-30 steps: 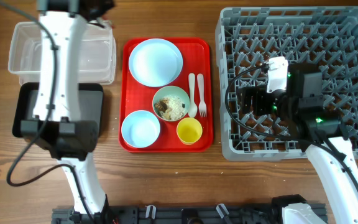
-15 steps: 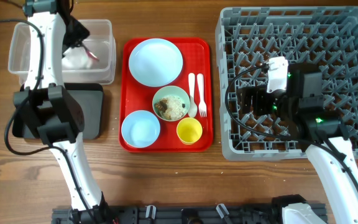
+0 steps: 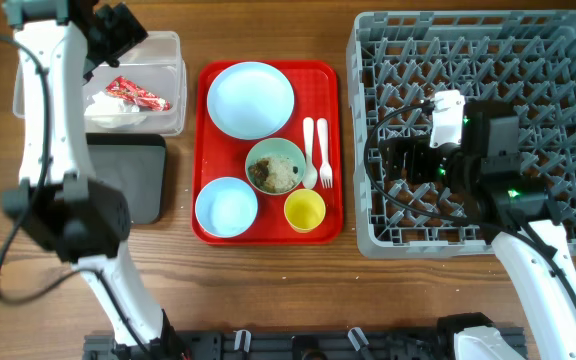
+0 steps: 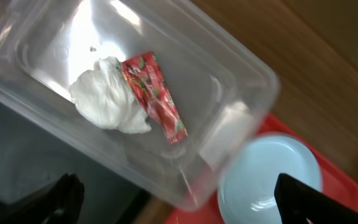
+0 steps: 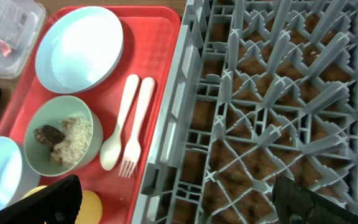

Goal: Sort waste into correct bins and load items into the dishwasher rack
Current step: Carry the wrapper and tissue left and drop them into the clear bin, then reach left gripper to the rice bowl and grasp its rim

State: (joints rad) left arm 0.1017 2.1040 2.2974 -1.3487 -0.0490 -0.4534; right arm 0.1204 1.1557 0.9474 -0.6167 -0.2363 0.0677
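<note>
The left end effector, spread wide and empty, hovers over the clear tub, where the red wrapper lies against the crumpled napkin; the right end effector, likewise wide, hangs above the grey rack.

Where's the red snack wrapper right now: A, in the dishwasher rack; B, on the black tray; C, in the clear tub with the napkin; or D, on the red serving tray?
C: the red wrapper lies against the crumpled napkin inside the clear tub.

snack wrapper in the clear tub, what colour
The shiny snack wrapper is red; left wrist view shows it best.
</note>
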